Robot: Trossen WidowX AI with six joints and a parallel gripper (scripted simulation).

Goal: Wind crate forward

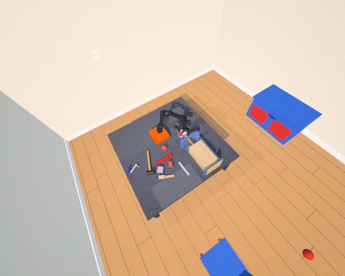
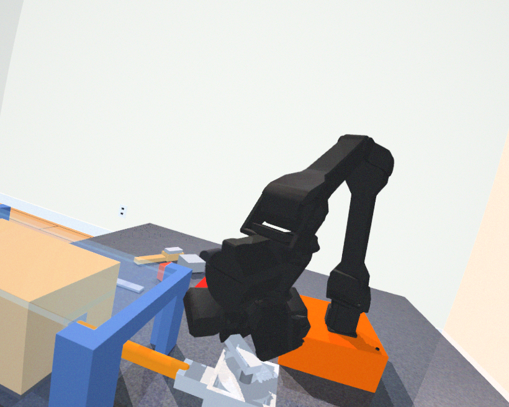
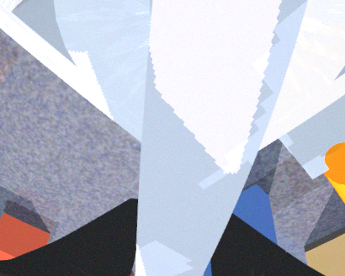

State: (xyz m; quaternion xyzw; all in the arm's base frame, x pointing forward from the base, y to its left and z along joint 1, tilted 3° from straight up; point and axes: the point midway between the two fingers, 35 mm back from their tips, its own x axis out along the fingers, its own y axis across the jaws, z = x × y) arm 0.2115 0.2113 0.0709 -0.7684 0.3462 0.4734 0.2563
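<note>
Tan crate [image 1: 203,154] [image 2: 48,280] [image 3: 334,252]: long axis along cubby [image 1: 190,139] [image 2: 127,308] [image 3: 256,208], front facing winch [image 1: 184,134] [image 2: 193,386] [image 3: 56,69] | hand [image 1: 181,130] [image 2: 239,338] [image 3: 177,216]: clamped on grey handle [image 1: 181,131] [image 2: 246,357] [image 3: 178,198]

crate [image 1: 203,154] [image 2: 40,267]: matt, smooth, cardboard-like | winch [image 2: 228,389] [image 3: 39,52]: pale, glossy metal look | bench top [image 1: 136,139] [image 2: 426,345] [image 3: 73,147]: matt, speckled | floor [image 1: 270,202]: wood planks

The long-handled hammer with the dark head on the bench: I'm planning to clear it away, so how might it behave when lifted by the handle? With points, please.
The wooden-handled hammer with a dark blocky head [image 1: 149,161] would probably feel head-heavy, since the bulky head sits at one end. The long, straight handle looks stiff, so it likely won't flex. Gripped far from the head, it may tip head-down.
</note>
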